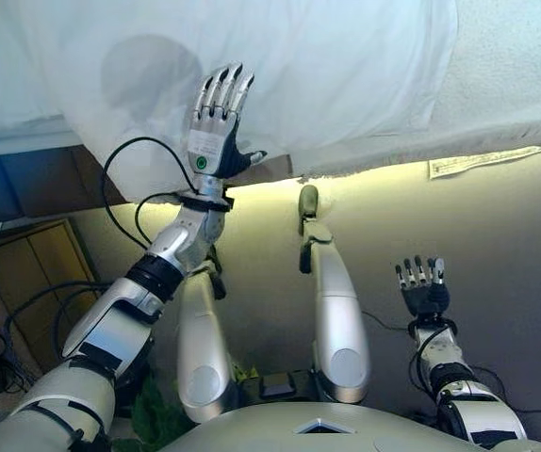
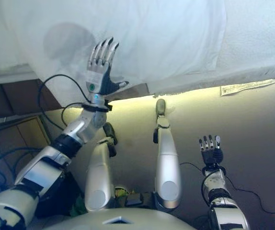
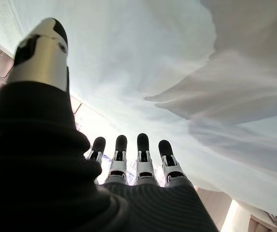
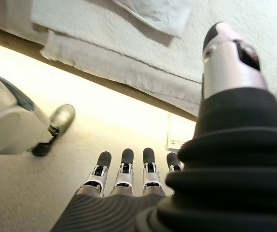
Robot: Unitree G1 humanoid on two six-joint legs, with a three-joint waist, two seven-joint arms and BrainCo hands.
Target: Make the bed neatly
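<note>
The white sheet lies across the bed, thin and smooth, with soft folds, and one rumpled corner hangs over the bed's near edge. Beside the sheet, the bed's own cover is a nubbly, towel-like white fabric with a stitched hem along that edge. The near edge of the bed runs crosswise in the head views, and the sheet's long side follows it.

The left robot hand is raised at the sheet's hanging corner, fingers straight and close together, pointing away over the sheet, thumb spread out to the side; it grips nothing. Whether its fingertips touch the cloth cannot be told.

The right robot hand hovers well short of the bed, over the beige carpeted floor, fingers straight and relaxed, empty.

A white paper slip lies on the floor just under the bed's edge.
</note>
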